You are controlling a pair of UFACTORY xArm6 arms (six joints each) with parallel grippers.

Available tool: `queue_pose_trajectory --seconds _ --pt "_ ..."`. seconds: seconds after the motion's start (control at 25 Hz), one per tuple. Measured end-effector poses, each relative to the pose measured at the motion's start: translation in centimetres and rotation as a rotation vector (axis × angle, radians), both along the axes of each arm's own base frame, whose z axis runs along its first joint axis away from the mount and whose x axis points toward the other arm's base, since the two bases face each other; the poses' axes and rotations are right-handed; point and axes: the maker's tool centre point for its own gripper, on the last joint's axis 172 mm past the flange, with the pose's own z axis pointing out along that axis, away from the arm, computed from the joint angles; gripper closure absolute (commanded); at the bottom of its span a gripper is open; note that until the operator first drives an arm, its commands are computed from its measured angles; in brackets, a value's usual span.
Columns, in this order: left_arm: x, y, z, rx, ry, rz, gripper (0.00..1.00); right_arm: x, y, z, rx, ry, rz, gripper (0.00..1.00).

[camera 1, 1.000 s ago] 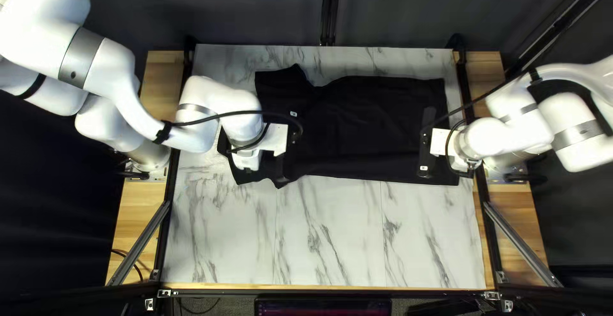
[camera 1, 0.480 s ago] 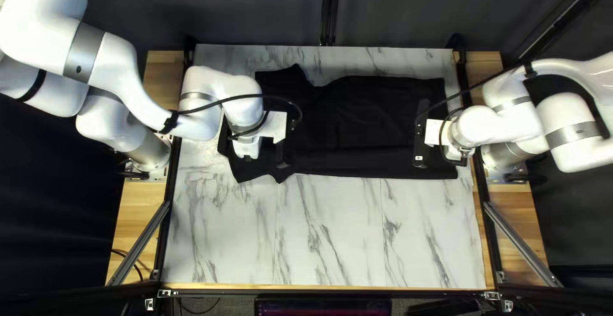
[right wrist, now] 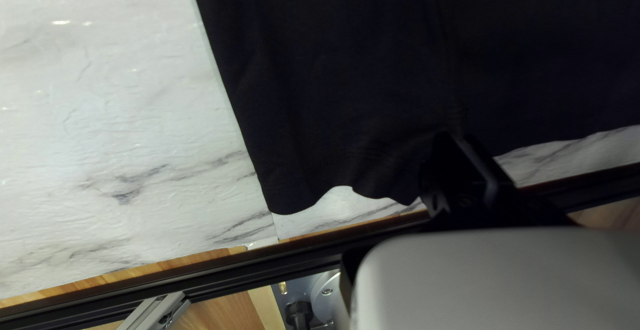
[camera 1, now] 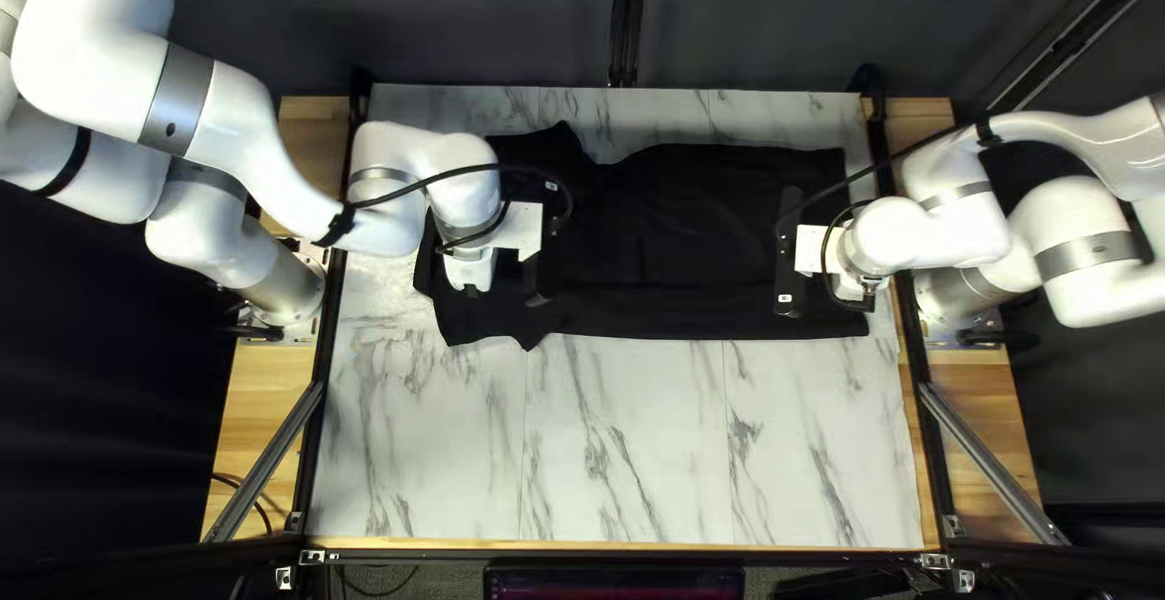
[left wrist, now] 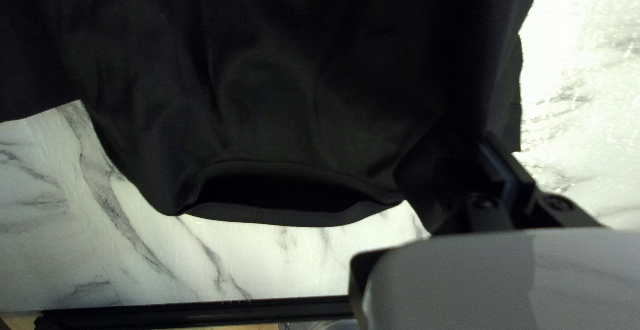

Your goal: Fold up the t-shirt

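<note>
A black t-shirt [camera 1: 692, 242] lies lengthwise across the far half of a marble-patterned table [camera 1: 655, 455], collar [left wrist: 287, 215] to the left, hem [right wrist: 293, 208] to the right. Folding appears to be in its early stages: the body is spread long, the far sleeve [camera 1: 522, 157] juts out at the left, and no finished fold shows. At the near shoulder, the left gripper [left wrist: 490, 142] appears to have cloth pinched between its fingers; the right gripper [right wrist: 459, 144] appears clamped on the hem, where creases gather. Bringing one side over the other, tucking in the sleeves and halving the length seem to remain. The left arm [camera 1: 231, 127] and right arm [camera 1: 935, 236] hide parts of both ends, while a black cable [camera 1: 467, 171] loops above the collar end. A dark rail [right wrist: 300, 250] runs just beyond the hem, leaving little room at the right, and a dark curtain [camera 1: 486, 18] backs the far edge.
</note>
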Motion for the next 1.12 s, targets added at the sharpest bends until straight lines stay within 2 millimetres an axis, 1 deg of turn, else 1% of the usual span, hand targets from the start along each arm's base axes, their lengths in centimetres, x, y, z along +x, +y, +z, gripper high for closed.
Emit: queue_pose_trajectory --seconds 0.2,0.32,0.4,0.56,0.64,0.96,1.0,1.04,1.08,1.12 --pt "-0.2 0.1 0.0 -0.002 0.001 0.004 0.99 -1.3 -0.1 -0.4 0.005 0.003 -0.019 1.00" --pt "-0.1 0.1 0.3 -0.002 0.002 0.004 0.99 -1.7 -0.1 -0.3 0.006 0.004 -0.027 1.00" --pt "0.0 0.1 0.5 -0.001 0.002 0.003 0.99 -1.8 0.1 0.2 0.003 0.005 -0.030 1.00" --pt "0.2 0.1 0.9 0.002 0.002 -0.001 0.99 -1.7 0.9 1.9 -0.015 0.004 -0.034 1.00" --pt "0.3 0.1 0.9 0.003 0.002 -0.004 0.99 -1.6 1.0 2.2 -0.021 0.005 -0.038 1.00" --pt "0.3 0.4 0.6 -0.001 0.001 -0.007 1.00 -1.5 -0.6 0.7 -0.020 0.011 -0.041 1.00" --pt "0.3 0.5 0.6 -0.001 0.001 -0.007 1.00 -1.6 -0.8 0.6 -0.019 0.008 -0.040 0.69" --pt "0.3 0.5 0.6 -0.001 0.001 -0.008 1.00 -1.6 -1.0 0.4 -0.018 0.003 -0.039 0.11" --pt "0.3 0.5 0.6 -0.001 0.002 -0.008 1.00 -1.7 -1.2 0.3 -0.017 -0.001 -0.037 0.00" --pt "0.3 0.6 0.6 -0.001 0.001 -0.008 1.00 -1.7 -1.3 0.1 -0.017 -0.005 -0.035 0.00"
